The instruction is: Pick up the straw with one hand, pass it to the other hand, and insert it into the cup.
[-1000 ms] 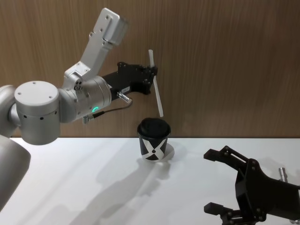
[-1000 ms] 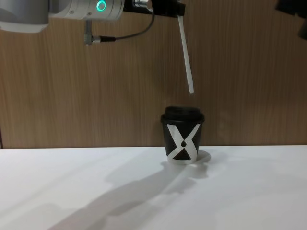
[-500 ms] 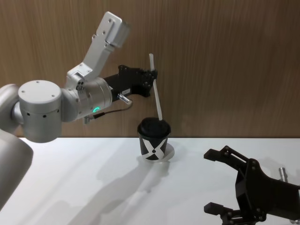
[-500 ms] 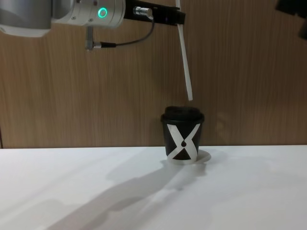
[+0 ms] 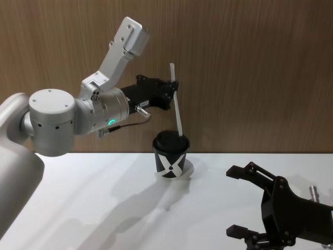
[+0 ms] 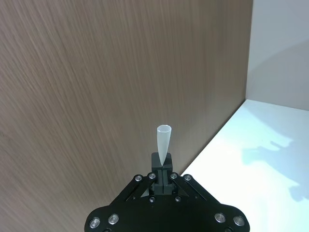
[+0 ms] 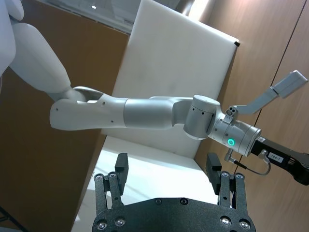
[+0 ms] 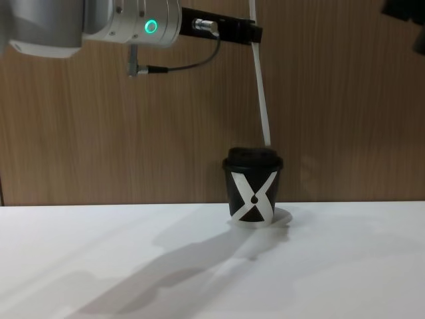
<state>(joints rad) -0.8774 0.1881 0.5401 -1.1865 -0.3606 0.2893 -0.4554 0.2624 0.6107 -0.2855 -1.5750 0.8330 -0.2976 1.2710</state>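
Note:
The white straw [image 5: 177,107] hangs almost upright with my left gripper [image 5: 172,91] shut on its upper part, above the cup. That gripper has a silver wrist with a green ring [image 8: 151,26]. The straw's [image 8: 261,86] lower tip reaches the top of the lid of the black cup [image 8: 252,191]; I cannot tell whether it has entered. The cup [image 5: 170,156] stands upright at the back of the white table. In the left wrist view the straw's open end [image 6: 163,142] sticks out between the shut fingers. My all-black right gripper [image 5: 235,201] hovers low at the front right, open and holding nothing, its fingers [image 7: 121,174] spread wide.
A brown wood-grain wall [image 5: 250,62] rises right behind the cup. The white table [image 5: 93,198] stretches in front and to both sides. A thin dark cable [image 8: 186,63] loops under the left wrist.
The left gripper has come down and slightly to the right with the straw. The straw's tip, earlier well above the cup, is now at the lid. The right gripper has not moved.

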